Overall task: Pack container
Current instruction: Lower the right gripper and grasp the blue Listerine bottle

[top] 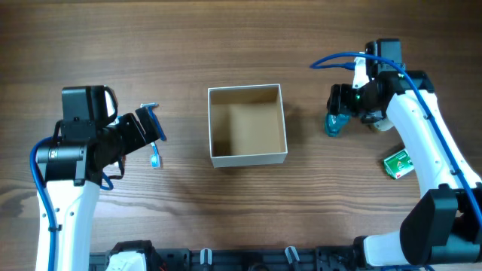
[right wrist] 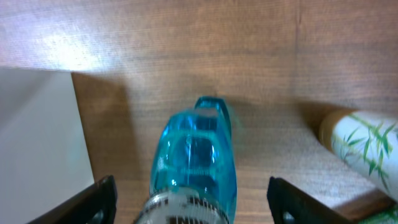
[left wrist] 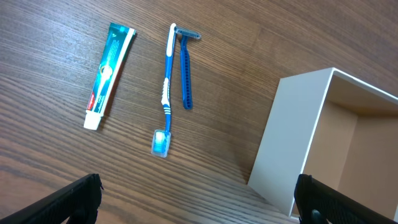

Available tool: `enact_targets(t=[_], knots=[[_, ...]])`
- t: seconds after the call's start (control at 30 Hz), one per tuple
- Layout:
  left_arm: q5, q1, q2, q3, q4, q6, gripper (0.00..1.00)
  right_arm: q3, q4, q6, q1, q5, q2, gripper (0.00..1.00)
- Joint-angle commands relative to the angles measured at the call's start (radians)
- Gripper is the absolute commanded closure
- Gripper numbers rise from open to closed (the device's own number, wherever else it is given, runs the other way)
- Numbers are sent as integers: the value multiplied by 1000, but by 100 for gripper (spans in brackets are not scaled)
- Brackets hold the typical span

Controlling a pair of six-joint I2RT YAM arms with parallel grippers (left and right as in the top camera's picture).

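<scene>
Overhead: wood table (top: pixel 241 45), with the container (top: pixel 248 159) at its centre, open side up, tan inside. To its left, left gripper (top: pixel 151 128); to its right, right gripper (top: pixel 337 113) over a blue bottle (top: pixel 331 126).

Left wrist: fingers (left wrist: pixel 74 202) wide apart, nothing between. Toothpaste (left wrist: pixel 109 74), toothbrush (left wrist: pixel 166 87) and razor (left wrist: pixel 185 74) lying side by side.

Right wrist: fingers (right wrist: pixel 289 199) spread either side of the blue bottle, not touching it.

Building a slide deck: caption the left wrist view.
A toothpaste tube, blue toothbrush and blue razor lie on the table beside the open container.
</scene>
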Motion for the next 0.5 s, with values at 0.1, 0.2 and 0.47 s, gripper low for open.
enact_targets(t=[0.1, 0.2, 0.47], knots=[[9, 6, 2, 18, -4, -6, 0, -14, 26, 39, 0, 14, 38, 25], [9, 6, 2, 18, -4, -6, 0, -14, 26, 41, 0, 13, 45, 28], [9, 6, 2, 18, -4, -7, 0, -14, 26, 41, 0, 14, 45, 58]])
